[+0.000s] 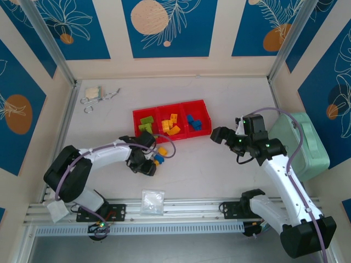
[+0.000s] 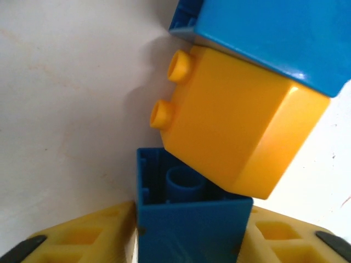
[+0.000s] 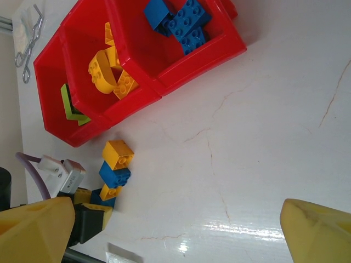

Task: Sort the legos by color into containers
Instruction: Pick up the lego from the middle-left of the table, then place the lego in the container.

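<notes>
1. Top external: the red tray [image 1: 184, 136] lies mid-table. It has lime green legos [image 1: 146, 124] in its left compartment, orange-yellow ones [image 1: 170, 125] in the middle and blue ones [image 1: 193, 122] in the right. A few loose bricks [image 1: 160, 154] sit on the table just in front of the tray, and the left gripper [image 1: 153, 163] is down among them. The right gripper [image 1: 219, 134] hangs to the right of the tray, apart from it. A clear bag [image 1: 152, 201] lies near the front edge, and a mint-green case [image 1: 304, 142] stands at the far right.
2. Left wrist: the yellow fingers [image 2: 82, 238] press on either side of a hollow blue brick [image 2: 192, 219], pinching it. A yellow brick [image 2: 230, 137] leans against its top and touches another blue brick [image 2: 274, 33] beyond.
3. Right wrist: the right arm's fingers [image 3: 33, 230] are spread wide above bare table and hold nothing. The tray and the loose bricks lie further off
</notes>
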{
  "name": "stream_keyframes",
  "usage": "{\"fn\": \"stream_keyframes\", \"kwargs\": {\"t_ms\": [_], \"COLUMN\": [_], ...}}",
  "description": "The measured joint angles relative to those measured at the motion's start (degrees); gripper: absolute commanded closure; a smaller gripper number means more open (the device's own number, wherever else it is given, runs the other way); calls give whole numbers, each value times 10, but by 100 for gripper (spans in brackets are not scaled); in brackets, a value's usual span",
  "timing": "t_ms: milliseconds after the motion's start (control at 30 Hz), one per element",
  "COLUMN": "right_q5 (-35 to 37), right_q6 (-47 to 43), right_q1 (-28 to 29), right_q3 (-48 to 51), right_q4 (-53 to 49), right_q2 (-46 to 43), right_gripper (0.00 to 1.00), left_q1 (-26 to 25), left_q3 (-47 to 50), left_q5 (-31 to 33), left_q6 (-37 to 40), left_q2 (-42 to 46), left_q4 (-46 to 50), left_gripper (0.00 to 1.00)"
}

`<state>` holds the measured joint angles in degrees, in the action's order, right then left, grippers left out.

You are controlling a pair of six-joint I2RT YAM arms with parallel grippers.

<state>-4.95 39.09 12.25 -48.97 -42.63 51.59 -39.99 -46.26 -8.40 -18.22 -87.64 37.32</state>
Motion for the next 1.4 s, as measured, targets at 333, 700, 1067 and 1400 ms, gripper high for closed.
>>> {"fn": "stream_keyframes", "kwargs": {"t_ms": [333,700,1067,1400], "right_q5": [-7,-46,-63,-62], "right_q6": [4,19,41,28], "right_q1": [0,-22,-30,-61], "right_q3": [11,11,30,29], "right_q4": [15,42,60,27], "right_q2": [4,16,19,-21], "right_gripper": [3,3,3,3], "left_q1": [-20,-25,-24,-18], "left_q3": [-11,-36,-199,-488], "left_q5": [27,60,106,90], "left_q6": [-12,-37,-59,-59], "left_q2": [-3,125,47,-216], "left_q4": [10,16,-39,-66], "left_gripper": [85,100,100,100]}}
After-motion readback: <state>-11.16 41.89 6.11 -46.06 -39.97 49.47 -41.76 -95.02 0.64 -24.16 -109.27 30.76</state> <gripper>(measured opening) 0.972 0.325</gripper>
